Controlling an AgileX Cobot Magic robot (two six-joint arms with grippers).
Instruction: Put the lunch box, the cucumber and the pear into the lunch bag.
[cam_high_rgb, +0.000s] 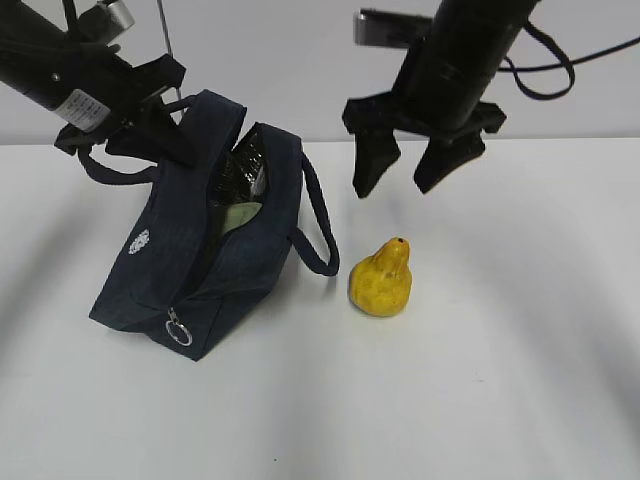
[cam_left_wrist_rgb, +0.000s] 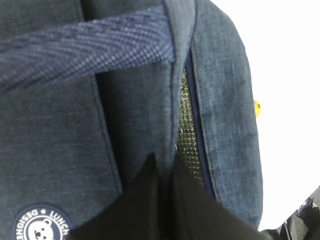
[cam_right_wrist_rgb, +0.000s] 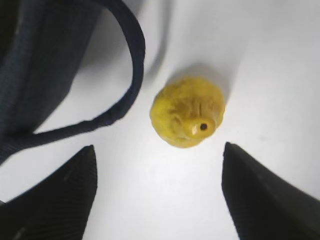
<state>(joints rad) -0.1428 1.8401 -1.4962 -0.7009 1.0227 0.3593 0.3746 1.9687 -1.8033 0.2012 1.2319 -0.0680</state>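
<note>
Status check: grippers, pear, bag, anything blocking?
Right gripper open, above the yellow mottled pear, which stands on the table. Left gripper shut on the dark navy fabric lunch bag, mouth open. Nothing blocking the pear.

"DESIGNE… LUNCH" on lunch bag (cam_left_wrist_rgb: 60, 165) logo patch (cam_left_wrist_rgb: 40, 227)

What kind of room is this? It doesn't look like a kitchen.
Probably a lab or test bench, not a home. A plain white table against a bare wall holds only a lunch bag and a pear, with two robot arms hanging over them.
</note>
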